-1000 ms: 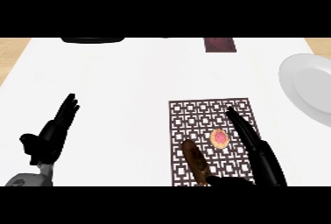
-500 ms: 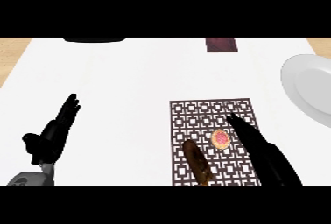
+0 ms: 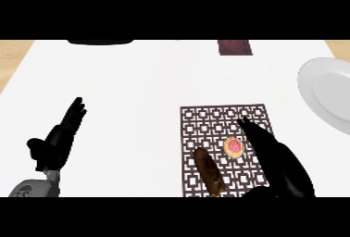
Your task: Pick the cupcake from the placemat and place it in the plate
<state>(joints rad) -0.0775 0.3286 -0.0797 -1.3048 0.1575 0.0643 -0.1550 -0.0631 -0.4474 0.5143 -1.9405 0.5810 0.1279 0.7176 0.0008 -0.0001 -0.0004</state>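
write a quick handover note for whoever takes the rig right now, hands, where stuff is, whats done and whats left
Right hand: open, fingers straight, over the right side of the placemat, to the right of the cupcake. It holds nothing.
Left hand: open, resting at the view's left, fingers up.
Cupcake: on the placemat to the left of the right hand, not gripped.
Plate: at the counter's right edge, beyond the placemat, nothing seen on it.
Done: right hand set beside the cupcake.
Left: close on the cupcake, lift it, carry it up and right to the plate, set it down.
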